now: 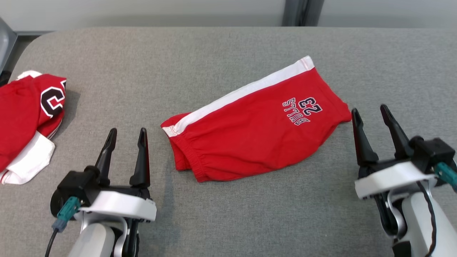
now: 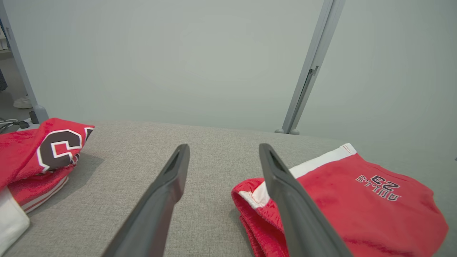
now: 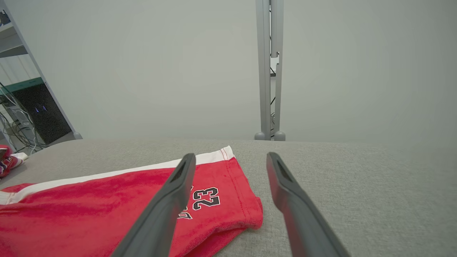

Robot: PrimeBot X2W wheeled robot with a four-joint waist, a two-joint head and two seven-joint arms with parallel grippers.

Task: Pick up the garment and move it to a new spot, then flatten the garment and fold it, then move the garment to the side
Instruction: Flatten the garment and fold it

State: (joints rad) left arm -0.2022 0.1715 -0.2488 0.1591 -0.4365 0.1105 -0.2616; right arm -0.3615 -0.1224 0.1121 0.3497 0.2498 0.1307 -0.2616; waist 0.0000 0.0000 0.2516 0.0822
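The garment [image 1: 257,125] is a pair of red shorts with a white side stripe and "BULLS 23" print, lying folded on the grey table [image 1: 214,57] at mid-right. Its waistband end shows in the left wrist view as red shorts [image 2: 357,203], its leg end in the right wrist view as red shorts [image 3: 107,207]. My left gripper [image 1: 127,134] stands open just left of the waistband, nothing between its fingers. Off the leg hem's right side, my right gripper [image 1: 369,111] is open too, empty. Neither touches the cloth.
A second red and white garment [image 1: 26,117] lies bunched at the table's left edge, also seen as a red heap [image 2: 39,157] in the left wrist view. A grey partition with a metal post [image 3: 269,71] stands behind the table's far edge.
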